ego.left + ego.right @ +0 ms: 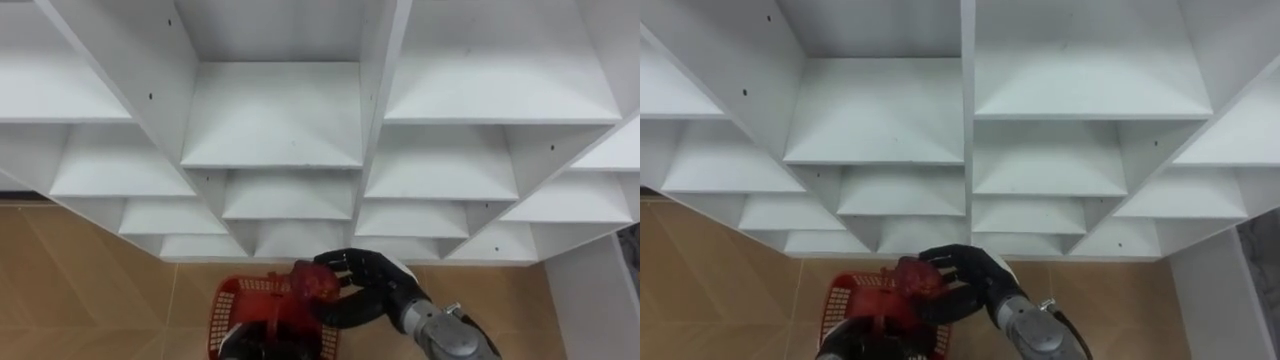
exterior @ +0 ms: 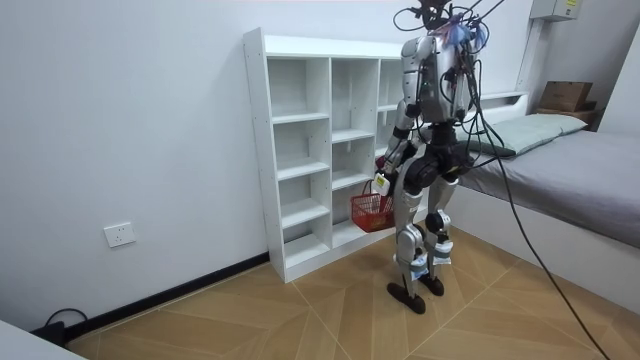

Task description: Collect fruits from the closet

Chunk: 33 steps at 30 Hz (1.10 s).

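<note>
Right hand (image 1: pixel 375 287) curled round dark red roundish fruit (image 1: pixel 314 282), gripping it from the side. Red plastic mesh basket (image 1: pixel 226 302) just under fruit, down-left of hand. Left hand (image 2: pixel 381 165) up at basket handle, grip can't tell tbh. White wooden cubby closet (image 1: pixel 272 115) straight ahead past hand.
</note>
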Tool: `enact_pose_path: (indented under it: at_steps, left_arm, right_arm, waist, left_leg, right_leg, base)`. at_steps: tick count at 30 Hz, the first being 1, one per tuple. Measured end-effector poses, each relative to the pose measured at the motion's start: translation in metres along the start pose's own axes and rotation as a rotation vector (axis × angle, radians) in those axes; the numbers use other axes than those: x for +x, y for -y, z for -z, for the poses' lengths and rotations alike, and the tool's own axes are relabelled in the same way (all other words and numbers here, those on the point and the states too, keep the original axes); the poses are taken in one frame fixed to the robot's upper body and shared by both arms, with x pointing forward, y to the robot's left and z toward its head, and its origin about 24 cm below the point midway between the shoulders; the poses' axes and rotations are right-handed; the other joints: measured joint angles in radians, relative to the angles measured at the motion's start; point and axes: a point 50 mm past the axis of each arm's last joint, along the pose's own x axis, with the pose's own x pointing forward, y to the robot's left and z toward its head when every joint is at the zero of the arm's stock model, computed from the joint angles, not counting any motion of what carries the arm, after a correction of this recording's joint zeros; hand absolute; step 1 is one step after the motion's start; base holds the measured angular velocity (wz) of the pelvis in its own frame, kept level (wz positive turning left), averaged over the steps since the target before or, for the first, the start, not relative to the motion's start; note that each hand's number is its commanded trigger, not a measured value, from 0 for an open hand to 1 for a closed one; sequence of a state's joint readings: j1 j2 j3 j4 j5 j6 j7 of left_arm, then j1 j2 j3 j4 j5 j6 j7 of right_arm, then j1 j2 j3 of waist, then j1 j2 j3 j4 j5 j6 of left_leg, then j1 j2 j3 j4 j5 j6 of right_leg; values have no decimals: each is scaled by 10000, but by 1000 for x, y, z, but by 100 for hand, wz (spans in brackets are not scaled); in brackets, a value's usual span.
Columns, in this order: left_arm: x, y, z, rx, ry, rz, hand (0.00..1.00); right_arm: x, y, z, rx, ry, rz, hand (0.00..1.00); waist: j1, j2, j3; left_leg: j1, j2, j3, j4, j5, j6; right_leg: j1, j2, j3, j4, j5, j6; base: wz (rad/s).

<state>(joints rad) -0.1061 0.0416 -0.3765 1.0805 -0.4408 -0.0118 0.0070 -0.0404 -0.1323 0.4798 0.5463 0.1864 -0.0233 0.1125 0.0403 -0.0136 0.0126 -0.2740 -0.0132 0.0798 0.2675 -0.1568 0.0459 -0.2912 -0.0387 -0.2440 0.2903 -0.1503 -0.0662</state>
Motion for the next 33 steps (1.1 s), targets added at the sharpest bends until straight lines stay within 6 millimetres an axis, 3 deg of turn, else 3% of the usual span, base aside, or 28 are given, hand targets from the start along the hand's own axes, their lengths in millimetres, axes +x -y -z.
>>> enact_pose_path:
  at_steps: [8,18,33]
  left_arm:
    - [-1,-2,1,1,3,-63,100]
    - [-1,-2,0,6,53,-54,100]
    - [0,-2,-9,100,410,187,100]
  right_arm:
    - [-10,-4,19,-133,-535,160,100]
    - [-15,4,29,-943,-966,529,100]
    - [-22,17,51,-1624,-1950,947,100]
  waist:
    - [-56,-42,22]
    - [-73,-32,18]
    - [-47,148,-4]
  left_leg:
    - [-75,-2,10,1,0,0]
    - [-110,-1,-11,8,0,0]
    - [-110,7,-15,-14,0,0]
  right_leg:
    - [-86,-1,-2,16,-5,4]
    - [-90,6,-31,-54,-3,3]
    - [3,37,-66,-195,43,18]
  base:
    - [0]
    - [0]
    - [0]
